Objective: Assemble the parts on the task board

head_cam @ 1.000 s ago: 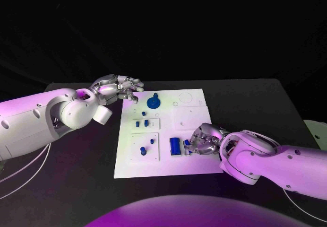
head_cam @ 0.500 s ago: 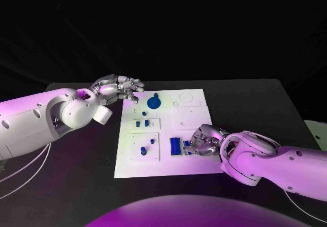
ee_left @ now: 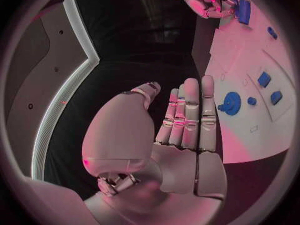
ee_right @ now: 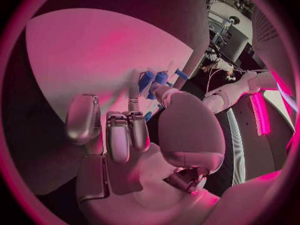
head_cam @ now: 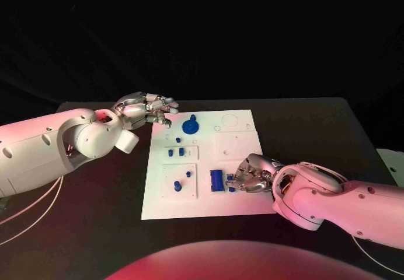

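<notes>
Head view: right hand [head_cam: 250, 175] stays curled above a small blue part [head_cam: 230, 182] at task board [head_cam: 240, 204] lower centre; left hand [head_cam: 145, 108] unchanged, empty, fingers loosely apart, upper left.

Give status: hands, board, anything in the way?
Left hand open, off the task board's far left corner, holding nothing. Right hand over the board, fingers at the long blue part; grip unclear. Nothing in the way.

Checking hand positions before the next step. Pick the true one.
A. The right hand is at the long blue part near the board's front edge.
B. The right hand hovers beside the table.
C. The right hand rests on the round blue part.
A: the right hand hovers over the task board beside the long blue part; the round blue part lies far from it.
</notes>
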Controlling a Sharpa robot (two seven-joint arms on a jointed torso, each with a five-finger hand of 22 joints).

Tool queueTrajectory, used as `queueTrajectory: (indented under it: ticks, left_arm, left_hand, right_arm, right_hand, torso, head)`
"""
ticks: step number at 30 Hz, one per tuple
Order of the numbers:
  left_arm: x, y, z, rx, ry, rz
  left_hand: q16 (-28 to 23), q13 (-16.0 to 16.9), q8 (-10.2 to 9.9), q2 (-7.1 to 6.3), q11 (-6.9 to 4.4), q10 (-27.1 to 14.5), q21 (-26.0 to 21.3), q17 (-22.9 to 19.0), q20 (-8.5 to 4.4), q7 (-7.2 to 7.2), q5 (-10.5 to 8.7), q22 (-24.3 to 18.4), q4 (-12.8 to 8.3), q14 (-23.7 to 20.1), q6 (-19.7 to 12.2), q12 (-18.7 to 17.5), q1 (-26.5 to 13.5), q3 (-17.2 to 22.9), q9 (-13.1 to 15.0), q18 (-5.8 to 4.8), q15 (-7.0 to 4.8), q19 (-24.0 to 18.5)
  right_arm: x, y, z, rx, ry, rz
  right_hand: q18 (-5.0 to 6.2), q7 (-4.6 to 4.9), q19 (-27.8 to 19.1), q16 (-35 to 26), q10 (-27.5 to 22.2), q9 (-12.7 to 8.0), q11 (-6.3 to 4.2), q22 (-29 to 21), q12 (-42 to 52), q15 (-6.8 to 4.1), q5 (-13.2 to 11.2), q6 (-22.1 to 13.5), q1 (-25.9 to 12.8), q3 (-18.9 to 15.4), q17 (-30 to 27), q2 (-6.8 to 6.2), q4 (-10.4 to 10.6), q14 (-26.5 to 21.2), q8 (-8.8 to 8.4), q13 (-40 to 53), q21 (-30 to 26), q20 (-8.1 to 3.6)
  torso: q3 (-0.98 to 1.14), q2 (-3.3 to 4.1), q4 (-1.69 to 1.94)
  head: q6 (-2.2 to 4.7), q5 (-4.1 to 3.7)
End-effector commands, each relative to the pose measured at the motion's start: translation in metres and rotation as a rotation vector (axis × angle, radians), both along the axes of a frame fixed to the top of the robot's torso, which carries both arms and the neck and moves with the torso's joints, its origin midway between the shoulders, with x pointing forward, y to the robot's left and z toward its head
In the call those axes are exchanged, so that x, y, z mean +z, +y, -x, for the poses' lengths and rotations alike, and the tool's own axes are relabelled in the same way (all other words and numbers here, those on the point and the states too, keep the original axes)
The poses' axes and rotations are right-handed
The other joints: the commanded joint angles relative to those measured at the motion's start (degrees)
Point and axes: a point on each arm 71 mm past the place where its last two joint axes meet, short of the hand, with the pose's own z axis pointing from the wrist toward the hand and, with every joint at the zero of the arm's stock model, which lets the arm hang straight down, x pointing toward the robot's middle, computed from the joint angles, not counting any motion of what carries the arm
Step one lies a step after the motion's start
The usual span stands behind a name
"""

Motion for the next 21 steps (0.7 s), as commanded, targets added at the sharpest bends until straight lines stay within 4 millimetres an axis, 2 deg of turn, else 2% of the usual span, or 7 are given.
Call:
queueTrajectory:
  ticks: [1, 2, 3, 7, 12, 17, 21]
  left_arm:
    - [0.001, -0.002, 0.001, -0.014, 0.002, 0.011]
    - [0.001, -0.002, 0.001, -0.014, 0.002, 0.011]
    - [0.001, -0.002, 0.001, -0.014, 0.002, 0.011]
    - [0.001, -0.002, 0.001, -0.013, 0.002, 0.011]
    - [0.001, -0.002, 0.001, -0.013, 0.002, 0.010]
    - [0.001, -0.001, 0.001, -0.011, 0.002, 0.009]
    - [0.001, 0.000, 0.000, -0.010, 0.002, 0.008]
  left_hand:
    - [-0.1, 0.1, -0.3, 0.60, 0.21, -0.4, -0.3, 0.1, 0.36, 0.12, 0.20, -0.1, 0.4, -0.1, -0.4, -0.2, -0.1, -0.2, 0.1, 0.60, 0.17, -0.1]
    - [-0.1, 0.1, -0.3, 0.63, 0.22, -0.4, -0.3, 0.1, 0.37, 0.13, 0.21, -0.1, 0.5, -0.1, -0.4, -0.2, -0.2, -0.2, 0.1, 0.59, 0.18, -0.1]
    - [-0.1, 0.1, -0.3, 0.63, 0.22, -0.4, -0.3, 0.1, 0.37, 0.13, 0.21, -0.1, 0.5, -0.1, -0.4, -0.2, -0.2, -0.2, 0.1, 0.59, 0.18, -0.1]
    - [-0.1, 0.1, -0.3, 0.67, 0.23, -0.4, -0.3, 0.1, 0.37, 0.13, 0.23, -0.1, 0.6, -0.1, -0.4, -0.2, -0.2, -0.3, 0.1, 0.59, 0.19, -0.1]
    - [-0.1, 0.1, -0.3, 0.67, 0.23, -0.4, -0.3, 0.1, 0.37, 0.13, 0.23, -0.1, 0.6, -0.1, -0.4, -0.2, -0.2, -0.3, 0.1, 0.59, 0.19, -0.1]
    - [-0.1, 0.1, -0.4, 0.70, 0.23, -0.5, -0.3, 0.1, 0.38, 0.13, 0.24, -0.1, 0.6, -0.1, -0.4, -0.2, -0.2, -0.3, 0.1, 0.59, 0.19, -0.1]
    - [0.0, 0.1, -0.4, 0.73, 0.23, -0.5, -0.3, 0.1, 0.38, 0.12, 0.26, -0.2, 0.6, -0.1, -0.4, -0.2, -0.2, -0.3, 0.1, 0.59, 0.19, -0.1]
  right_arm:
    - [0.000, 0.000, 0.000, 0.009, -0.008, 0.010]
    - [0.000, -0.001, 0.000, 0.007, -0.009, 0.011]
    - [0.000, -0.001, 0.000, 0.006, -0.011, 0.010]
    - [0.000, -0.002, 0.000, 0.005, -0.015, 0.008]
    - [0.001, -0.004, 0.002, 0.016, -0.018, 0.001]
    - [0.003, -0.008, 0.007, 0.038, 0.007, -0.007]
    - [0.003, -0.011, 0.010, 0.057, 0.031, -0.008]
  right_hand:
    - [-0.13, 0.01, 0.6, 0.2, 3.6, 0.0, -0.25, 8.6, -0.3, -0.17, -0.5, 0.3, -1.5, -2.5, 15.1, 0.06, 0.1, 6.2, -0.47, 11.6, -0.5, -0.36]
    - [-0.12, -0.01, 0.6, 0.2, 3.6, 0.1, -0.24, 8.6, -0.3, -0.16, -0.3, 0.3, -1.8, -4.6, 15.1, 0.50, 0.1, 6.2, -0.59, 11.5, -0.6, -0.33]
    - [-0.08, 0.00, 0.6, 0.2, 3.5, 0.2, -0.20, 8.6, -0.4, -0.12, 1.5, 0.3, -1.9, -8.4, 15.1, 1.30, 0.1, 6.2, -0.77, 11.5, -0.8, -0.33]
    - [-0.07, 0.11, 0.6, 0.2, 3.5, 0.2, -0.16, 8.6, -0.5, -0.10, 1.4, 0.1, -1.8, -10.8, 15.1, 1.57, 0.2, 6.2, -1.02, 11.4, -1.0, -0.29]
    - [-0.07, 0.05, 0.6, 0.2, 3.5, 0.2, -0.20, 8.6, -0.4, -0.12, 2.0, 0.2, -0.6, -11.1, 15.1, 2.08, 0.1, 6.2, -1.11, 11.5, -1.0, -0.29]
    - [-0.09, -0.04, 0.7, 0.2, 3.6, 0.2, -0.30, 8.6, -0.2, -0.21, 4.5, 0.2, 4.2, -9.9, 15.1, 2.22, -0.1, 6.2, -1.48, 11.6, -0.9, -0.37]
    - [-0.11, -0.14, 0.7, 0.2, 3.6, 0.2, -0.37, 8.7, -0.2, -0.26, 5.0, 0.4, 7.0, -9.1, 15.1, 1.75, -0.3, 6.2, -1.66, 11.7, -0.9, -0.41]
  torso:
    - [-0.03, 0.01, -0.02]
    - [-0.03, 0.01, -0.03]
    - [-0.02, 0.02, -0.02]
    - [-0.01, 0.03, 0.01]
    - [0.00, 0.02, 0.00]
    - [0.00, -0.01, 0.00]
    - [0.01, -0.04, -0.08]
  head:
    - [0.01, -0.02]
    - [0.01, -0.02]
    - [0.01, -0.02]
    - [0.01, -0.06]
    - [0.01, -0.05]
    - [0.01, -0.09]
    - [0.01, 0.01]
